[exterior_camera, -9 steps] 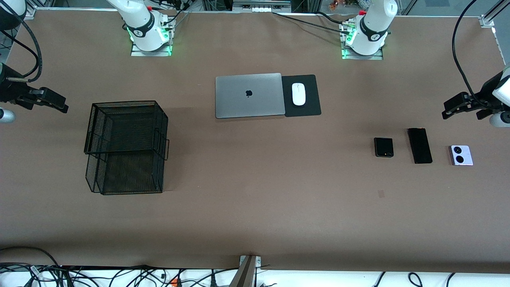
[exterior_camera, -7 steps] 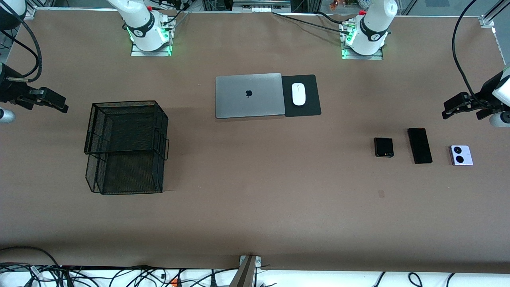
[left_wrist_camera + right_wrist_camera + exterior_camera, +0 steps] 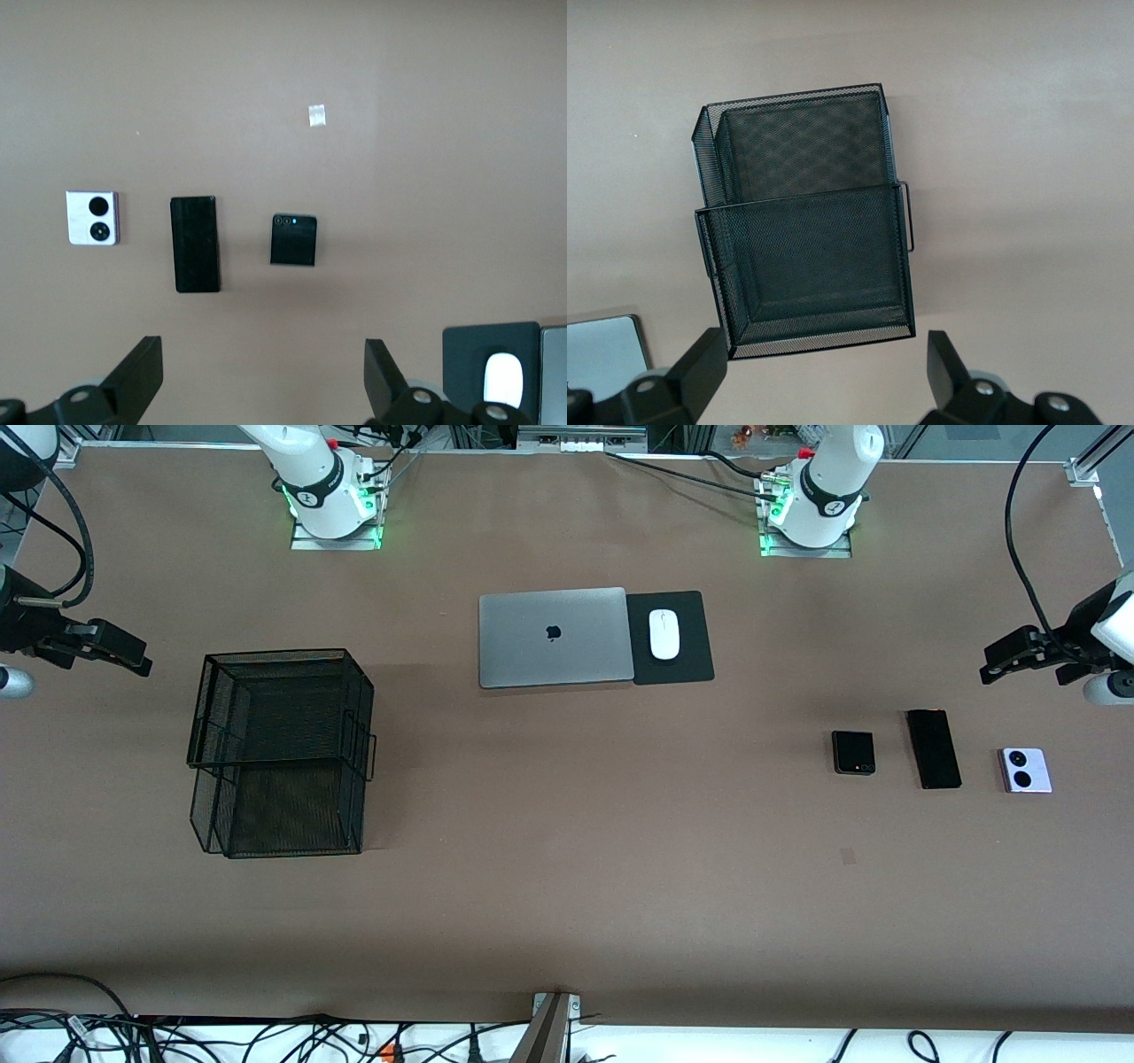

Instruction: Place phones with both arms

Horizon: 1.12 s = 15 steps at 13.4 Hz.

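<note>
Basically, left gripper [image 3: 261,390] hangs wide open and empty over the three phones [image 3: 935,749], long axes toward the camera; right gripper [image 3: 824,385], also open, waits over the basket [image 3: 279,753].

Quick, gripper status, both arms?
Left gripper: open, holding nothing, over bare table near the phones.
Right gripper: open, holding nothing, near the mesh basket.

Illumination even and diffuse from overhead; table [image 3: 567,886] uniformly lit, no glare; soft shadow beside the mesh basket [image 3: 279,753] at frame left; faint shadow bands across frame centre; green glow at both arm bases, upper frame; all views sharp; no visible edge distortion; wrist views slightly paler.
</note>
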Each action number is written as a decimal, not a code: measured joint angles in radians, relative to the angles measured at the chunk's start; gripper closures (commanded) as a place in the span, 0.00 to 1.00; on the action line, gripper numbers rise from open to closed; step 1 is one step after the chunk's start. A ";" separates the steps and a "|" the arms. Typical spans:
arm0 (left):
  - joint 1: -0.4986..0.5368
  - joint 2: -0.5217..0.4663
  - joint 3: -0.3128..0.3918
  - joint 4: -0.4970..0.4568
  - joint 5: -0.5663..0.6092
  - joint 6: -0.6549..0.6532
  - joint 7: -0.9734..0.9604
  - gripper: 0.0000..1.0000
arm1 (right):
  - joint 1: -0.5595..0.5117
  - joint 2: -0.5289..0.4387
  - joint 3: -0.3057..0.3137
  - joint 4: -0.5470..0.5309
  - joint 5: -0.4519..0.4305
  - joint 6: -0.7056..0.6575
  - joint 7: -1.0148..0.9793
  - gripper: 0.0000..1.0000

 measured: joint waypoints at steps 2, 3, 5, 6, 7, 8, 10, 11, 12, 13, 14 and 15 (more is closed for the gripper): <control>-0.002 0.007 -0.001 0.000 0.000 -0.022 0.000 0.00 | 0.000 0.000 0.000 0.000 0.000 0.000 0.000 0.00; -0.005 0.011 -0.001 0.000 0.000 -0.030 0.000 0.00 | 0.000 0.000 0.000 0.000 0.000 0.000 0.000 0.00; -0.008 0.020 -0.001 0.000 0.001 -0.043 0.012 0.00 | 0.000 0.000 0.000 0.000 0.000 0.000 0.000 0.00; -0.007 0.027 0.000 0.000 0.002 -0.043 0.027 0.00 | 0.000 0.000 0.000 0.000 0.000 0.000 0.000 0.00; -0.006 0.036 0.001 -0.001 0.003 -0.043 0.038 0.00 | 0.000 0.000 0.000 0.000 0.000 0.000 0.000 0.00; -0.005 0.046 0.002 -0.002 0.004 -0.043 0.041 0.00 | 0.000 0.000 0.000 0.000 0.000 0.000 0.000 0.00; -0.004 0.074 0.003 -0.005 0.005 -0.038 0.041 0.00 | 0.000 0.000 0.000 0.000 0.000 0.000 0.000 0.00; -0.004 0.093 0.003 -0.008 0.005 -0.023 0.041 0.00 | 0.000 0.000 0.000 0.000 0.000 0.000 0.000 0.00; -0.004 0.109 0.003 -0.019 0.005 0.007 0.041 0.00 | 0.000 0.000 0.000 0.000 0.000 0.000 0.000 0.00; -0.004 0.122 0.003 -0.041 0.005 0.053 0.041 0.00 | 0.000 0.000 0.000 0.000 0.000 0.000 0.000 0.00; -0.004 0.132 0.003 -0.078 0.005 0.115 0.041 0.00 | 0.000 0.000 0.000 0.000 0.000 0.000 0.000 0.00; -0.004 0.139 0.003 -0.123 0.005 0.183 0.041 0.00 | 0.000 0.000 0.000 0.000 0.000 0.000 0.000 0.00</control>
